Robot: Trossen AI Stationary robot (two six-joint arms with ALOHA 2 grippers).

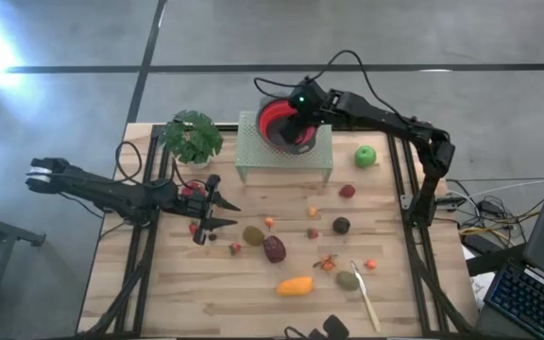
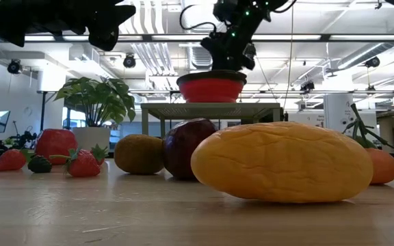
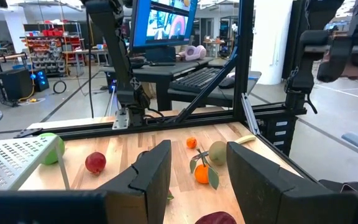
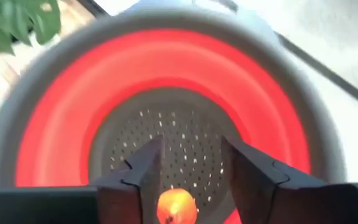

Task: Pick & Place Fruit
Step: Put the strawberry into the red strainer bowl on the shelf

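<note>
**Berry released over the colander; most fruit still on the table**

The right gripper hangs over the red colander on the perforated stand, fingers parted, with a small orange berry lying loose between them on the colander floor. The risk: the berry catches on a finger as the arm lifts and gets flicked out.

The left gripper hovers part open and empty above the table, near the maroon fruit. A careless descent could nudge round pieces and set them rolling.

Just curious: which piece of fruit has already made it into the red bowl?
Only the small orange berry, lying in the red bowl between the right pincer fingers; the rest lies on the table.
</note>
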